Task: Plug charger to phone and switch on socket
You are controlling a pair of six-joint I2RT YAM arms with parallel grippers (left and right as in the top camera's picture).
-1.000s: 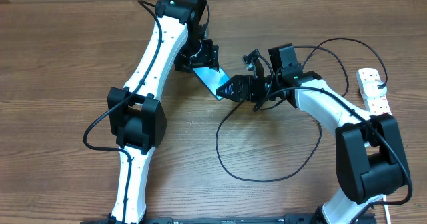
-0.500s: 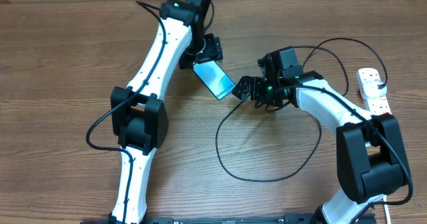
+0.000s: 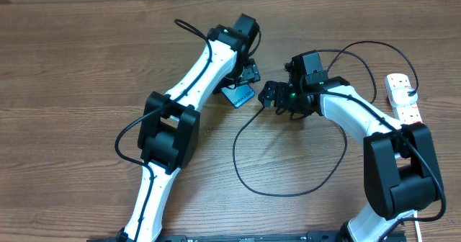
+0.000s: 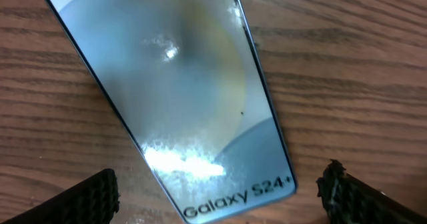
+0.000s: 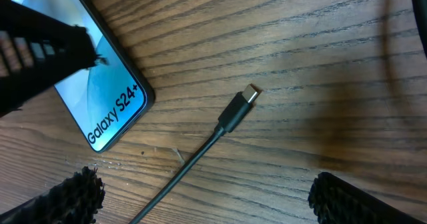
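Phone point(image 3: 238, 95) lies flat on the wooden counter point(image 3: 72, 55) near its middle, screen up and tilted on a diagonal, with the "Galaxy S24+" end toward the right arm. The left claw point(image 3: 247, 75) hangs over it with its fingers spread wide. In the left wrist view the two black fingertips point(image 4: 93, 194) stand on either side of the phone point(image 4: 180, 84), neither one visibly touching it. The right claw point(image 3: 272, 94) sits just beside the phone's lettered end, also spread wide and holding nothing. In the right wrist view the charger point(image 5: 200, 151) lies loose on the counter between that claw's fingertips point(image 5: 75, 192). Its connector point(image 5: 237, 111) rests flat on the wood, near the phone's point(image 5: 100, 84) corner but apart from it, pointing up and to the right rather than at the phone's edge. A dark finger of the left claw crosses the screen in the upper left of that view. From overhead the charger's point(image 3: 235, 155) black cable runs from the right claw in a wide loop across the counter in front of the right arm. The socket point(image 3: 407, 112) lies at the far right edge of the counter, well apart from the phone and both claws.
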